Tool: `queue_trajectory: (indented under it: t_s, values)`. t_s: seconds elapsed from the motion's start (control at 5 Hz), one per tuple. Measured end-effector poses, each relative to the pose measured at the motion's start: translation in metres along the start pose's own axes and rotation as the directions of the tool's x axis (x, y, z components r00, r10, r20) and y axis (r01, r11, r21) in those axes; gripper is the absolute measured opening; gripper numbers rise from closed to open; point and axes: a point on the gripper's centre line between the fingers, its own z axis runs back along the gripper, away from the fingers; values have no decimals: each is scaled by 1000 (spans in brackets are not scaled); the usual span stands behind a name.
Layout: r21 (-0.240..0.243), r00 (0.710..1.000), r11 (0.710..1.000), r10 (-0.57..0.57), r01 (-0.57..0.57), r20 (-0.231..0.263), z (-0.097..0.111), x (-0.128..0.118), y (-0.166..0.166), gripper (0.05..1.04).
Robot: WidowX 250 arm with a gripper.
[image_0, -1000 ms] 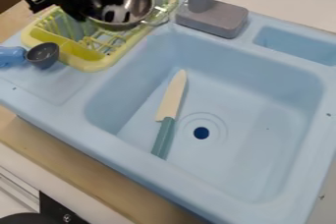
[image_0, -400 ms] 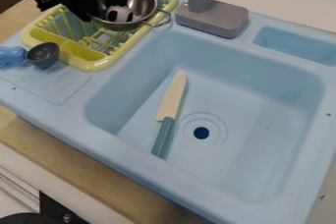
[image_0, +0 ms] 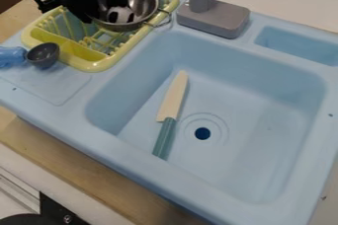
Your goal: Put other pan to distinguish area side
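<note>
Gripper (image_0: 99,11), black, far left, at the steel pan (image_0: 141,3); whether wide, narrow or closed on the rim, cannot tell. Pan at the yellow dish rack's (image_0: 94,66) far right part, looped handle pointing right. Dark scoop (image_0: 43,55), blue handle, by rack's left end. Toy knife (image_0: 173,98) in blue sink (image_0: 251,155), left of drain (image_0: 202,133). Grey faucet (image_0: 213,18) behind basin.

At upper left, the pan (image_0: 143,3) is partly hidden by the end effector (image_0: 104,12); at lower left, a black disc (image_0: 20,219) is cut off.
</note>
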Motion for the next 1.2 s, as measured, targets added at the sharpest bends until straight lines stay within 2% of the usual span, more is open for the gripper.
queue_trajectory:
  t_s: [0.2, 0.6, 0.8, 1.0, 1.2]
  values:
    - [16, 1000, 1000, 13, -14, 14, 3, -2, 5, 58]
    - [15, 999, 999, 43, -43, 15, 4, -3, 12, 72]
    - [29, 1000, 999, 22, -22, -2, 5, -3, 19, 211]
    - [41, 1000, 999, 14, -14, -10, 4, -1, 22, 446]
    - [42, 1000, 999, 2, -1, -14, 3, 2, 22, 735]
